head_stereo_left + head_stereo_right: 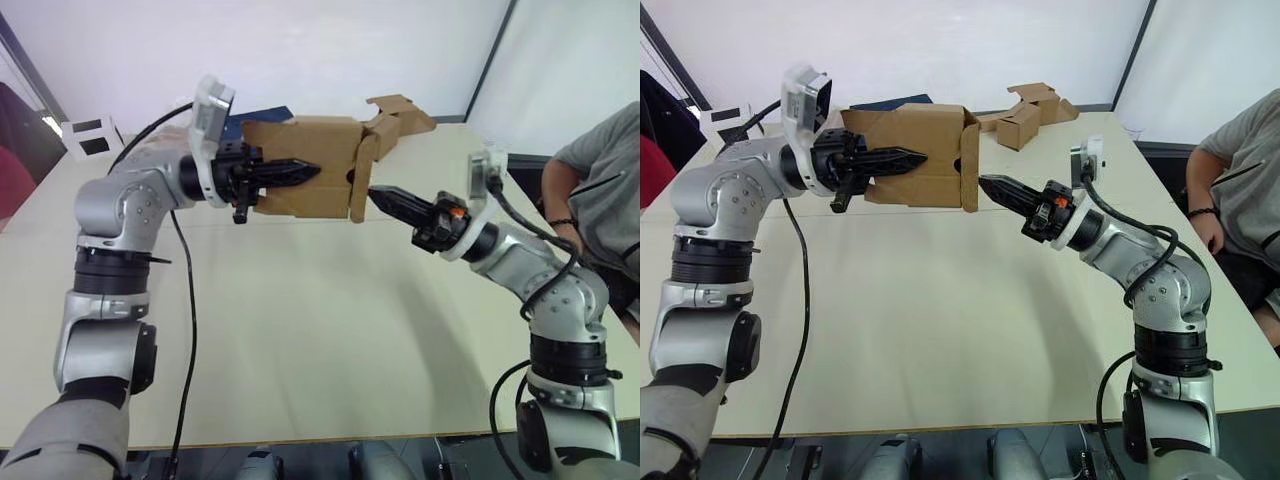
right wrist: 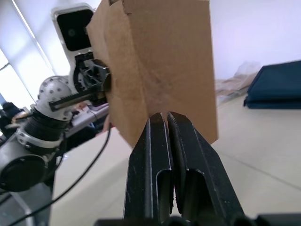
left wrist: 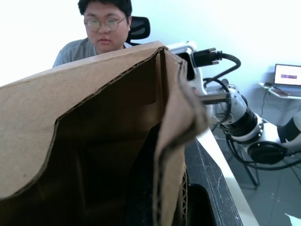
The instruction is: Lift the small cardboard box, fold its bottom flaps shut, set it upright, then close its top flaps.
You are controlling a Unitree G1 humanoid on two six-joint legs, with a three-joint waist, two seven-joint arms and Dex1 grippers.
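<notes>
A: Can you read any lettering, label, brand or number in these views?

B: No, you have nothing legible here. The small cardboard box (image 1: 915, 155) is plain brown on every face you can see, inside and out, with 0 printed marks.

A: What about the laptop (image 3: 288, 80) at the edge of the left wrist view?

B: Its screen glows with a pale band across it, but whatever stands there is too small for you to make out.

A: And the white block (image 1: 92, 136) at the table's far corner?

B: You get 2 dark squares on it, no characters.
</notes>
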